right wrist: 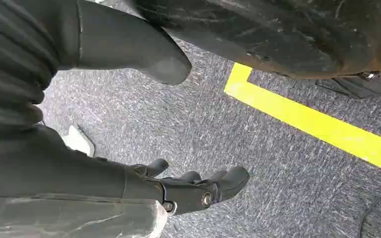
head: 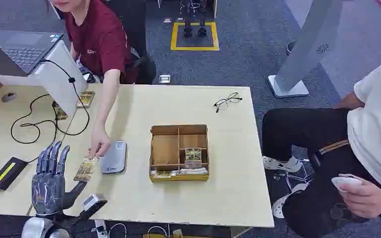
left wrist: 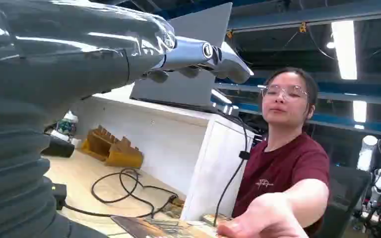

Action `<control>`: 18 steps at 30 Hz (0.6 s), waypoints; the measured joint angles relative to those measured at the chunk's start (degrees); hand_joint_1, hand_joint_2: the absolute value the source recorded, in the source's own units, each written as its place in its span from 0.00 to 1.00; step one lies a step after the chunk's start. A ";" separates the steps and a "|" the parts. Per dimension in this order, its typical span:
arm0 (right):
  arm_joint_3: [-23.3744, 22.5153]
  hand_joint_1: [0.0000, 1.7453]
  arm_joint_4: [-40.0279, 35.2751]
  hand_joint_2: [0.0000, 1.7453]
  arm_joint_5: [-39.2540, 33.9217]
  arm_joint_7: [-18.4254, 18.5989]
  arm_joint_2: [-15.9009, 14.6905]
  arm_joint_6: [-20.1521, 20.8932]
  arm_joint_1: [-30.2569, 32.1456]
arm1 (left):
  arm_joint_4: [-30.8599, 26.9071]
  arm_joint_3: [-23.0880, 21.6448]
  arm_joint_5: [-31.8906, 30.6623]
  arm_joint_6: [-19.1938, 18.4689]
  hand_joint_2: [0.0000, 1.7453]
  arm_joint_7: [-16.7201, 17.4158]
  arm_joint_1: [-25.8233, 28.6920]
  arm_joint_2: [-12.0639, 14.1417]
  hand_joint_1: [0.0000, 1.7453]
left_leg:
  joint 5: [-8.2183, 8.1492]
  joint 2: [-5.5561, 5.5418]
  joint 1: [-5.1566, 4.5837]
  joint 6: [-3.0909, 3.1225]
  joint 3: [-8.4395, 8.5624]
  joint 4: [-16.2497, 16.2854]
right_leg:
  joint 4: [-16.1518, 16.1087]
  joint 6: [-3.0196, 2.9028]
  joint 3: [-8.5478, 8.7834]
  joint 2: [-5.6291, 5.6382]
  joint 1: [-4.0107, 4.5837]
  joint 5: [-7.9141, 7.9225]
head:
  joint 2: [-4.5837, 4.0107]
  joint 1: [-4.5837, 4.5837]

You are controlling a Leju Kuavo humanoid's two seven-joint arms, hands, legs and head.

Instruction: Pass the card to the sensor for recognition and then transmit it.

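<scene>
Hovering left hand [head: 49,181] empty, fingers spread, near card [head: 85,169]; right hand [right wrist: 198,191] empty, fingers apart.

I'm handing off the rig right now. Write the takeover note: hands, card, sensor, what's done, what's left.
Left hand: open, fingers spread, raised above the table's near edge, holding nothing.
Right hand: empty, hanging over the floor.
Card: held out above the table beside the grey sensor, in a person's hand.
Done: nothing yet.
Left: take the card, present it to the sensor, then pass it on.
</scene>
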 joint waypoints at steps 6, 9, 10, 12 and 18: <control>0.00 0.00 0.00 1.00 0.00 0.00 0.00 0.00 0.00 | 0.00 0.00 0.22 0.00 1.00 -0.11 0.01 0.02 1.00 | 0.00 0.00 0.00 0.00 0.00 0.00 | 0.00 0.00 0.00 0.00 0.00 0.00 | 0.00 0.00; 0.00 0.00 0.00 1.00 0.00 -0.02 0.00 0.00 0.00 | 0.00 0.00 1.03 0.00 1.00 -0.66 0.02 0.04 1.00 | 0.00 0.00 0.00 0.00 0.00 0.00 | 0.00 0.00 0.00 0.00 0.00 0.00 | 0.00 0.00; 0.00 0.00 0.00 1.00 0.00 -0.02 0.00 0.00 0.00 | 0.00 0.00 1.11 0.00 1.00 -1.01 0.02 0.07 1.00 | 0.00 0.00 0.00 0.00 0.00 0.00 | 0.00 0.00 0.00 0.00 0.00 0.00 | 0.00 0.00; 0.00 0.00 0.00 1.00 0.00 -0.02 0.00 0.00 0.00 | 0.00 0.00 1.22 0.00 1.00 -1.09 0.03 0.11 1.00 | 0.00 0.00 0.00 0.00 0.00 0.00 | 0.00 0.00 0.00 0.00 0.00 0.00 | 0.00 0.00; 0.00 0.00 0.00 1.00 0.00 -0.02 0.00 0.00 0.00 | 0.00 0.00 1.35 0.06 1.00 -1.09 0.02 0.39 1.00 | 0.00 0.00 0.00 0.00 0.00 0.00 | 0.00 0.00 0.00 0.00 0.00 0.00 | 0.00 0.00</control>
